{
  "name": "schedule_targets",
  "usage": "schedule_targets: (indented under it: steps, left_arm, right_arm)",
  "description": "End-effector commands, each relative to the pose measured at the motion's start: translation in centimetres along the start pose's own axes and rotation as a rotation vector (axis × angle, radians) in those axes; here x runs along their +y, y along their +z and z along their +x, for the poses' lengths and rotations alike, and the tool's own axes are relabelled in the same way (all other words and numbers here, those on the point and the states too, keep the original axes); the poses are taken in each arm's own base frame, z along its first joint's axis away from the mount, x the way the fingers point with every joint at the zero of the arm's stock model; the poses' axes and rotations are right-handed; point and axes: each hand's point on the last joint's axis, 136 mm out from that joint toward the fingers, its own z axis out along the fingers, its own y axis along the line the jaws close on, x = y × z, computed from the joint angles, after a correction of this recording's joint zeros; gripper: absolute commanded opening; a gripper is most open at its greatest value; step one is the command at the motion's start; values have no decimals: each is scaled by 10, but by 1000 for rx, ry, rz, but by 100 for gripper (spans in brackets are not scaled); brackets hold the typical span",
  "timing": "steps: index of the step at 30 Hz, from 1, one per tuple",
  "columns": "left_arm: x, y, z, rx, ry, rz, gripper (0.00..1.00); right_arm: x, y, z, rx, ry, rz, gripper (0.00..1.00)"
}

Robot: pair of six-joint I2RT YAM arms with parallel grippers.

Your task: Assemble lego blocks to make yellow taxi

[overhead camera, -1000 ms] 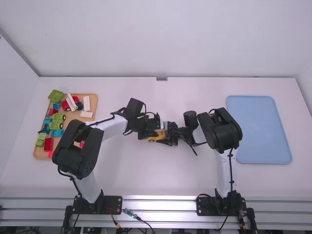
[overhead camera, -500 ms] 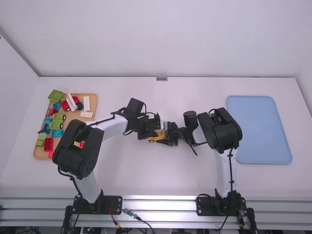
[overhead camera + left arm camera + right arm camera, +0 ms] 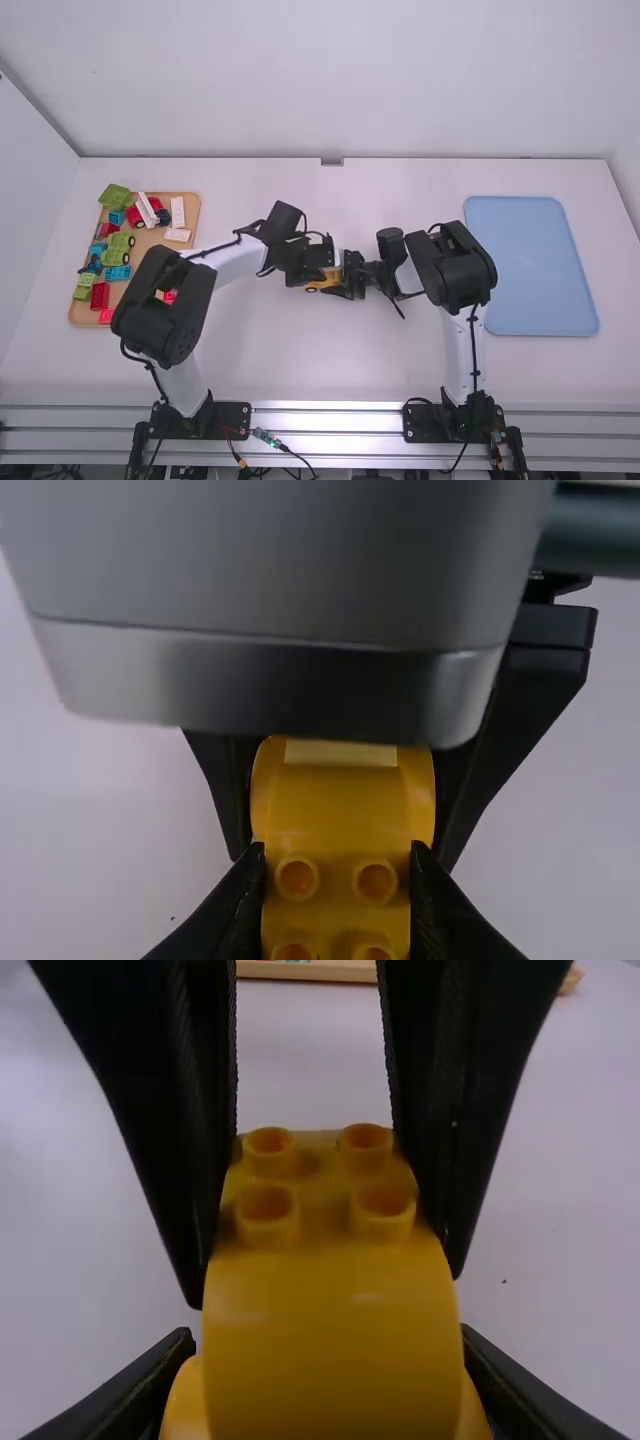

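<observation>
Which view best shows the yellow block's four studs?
The right wrist view: all four studs stand whole and close up. The left wrist view has two whole, two cut by its bottom edge. The high view gives the block as a small yellow patch, too small to count studs.

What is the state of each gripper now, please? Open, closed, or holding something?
Left gripper: closed, holding the yellow car body by its studded end.
Right gripper: closed, holding the yellow car body near its rounded end.

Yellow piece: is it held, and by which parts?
The left gripper holds the yellow piece by its studded end's sides; the right gripper grips its rounded end.
</observation>
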Motion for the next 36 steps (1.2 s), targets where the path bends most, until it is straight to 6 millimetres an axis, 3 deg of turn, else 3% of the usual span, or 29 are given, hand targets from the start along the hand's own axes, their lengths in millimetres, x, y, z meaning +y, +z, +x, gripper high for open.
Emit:
schedule_targets:
  steps: [1, 6, 12, 27, 29, 30, 31, 33, 35, 36]
  left_arm:
    - [-17, 13, 7, 36, -20, 55, 2]
    - [-22, 16, 7, 23, -25, 76, 2]
    - [-14, 28, 27, 106, -89, 42, 2]
    - [-15, 25, 14, 44, -12, 62, 2]
    - [-15, 25, 13, 41, -8, 59, 10]
    - [-14, 24, 12, 41, -7, 57, 22]
    - [-14, 23, 12, 39, -6, 55, 45]
    - [-12, 22, 12, 36, -10, 52, 49]
    - [-14, 22, 7, 18, -9, 57, 79]
    - [-12, 18, 2, -1, -5, 51, 99]
  right_arm:
    - [3, 2, 6, 14, 7, 1, 51]
    - [2, 1, 6, 13, 6, 3, 51]
    - [2, 1, 6, 14, 6, 3, 51]
    - [2, 1, 6, 14, 9, 3, 51]
    - [2, 1, 6, 14, 6, 3, 51]
    - [2, 1, 6, 14, 7, 3, 51]
    - [2, 1, 6, 13, 6, 3, 51]
    - [2, 1, 6, 14, 7, 3, 51]
    - [2, 1, 6, 14, 7, 3, 51]
    - [2, 1, 6, 14, 7, 3, 51]
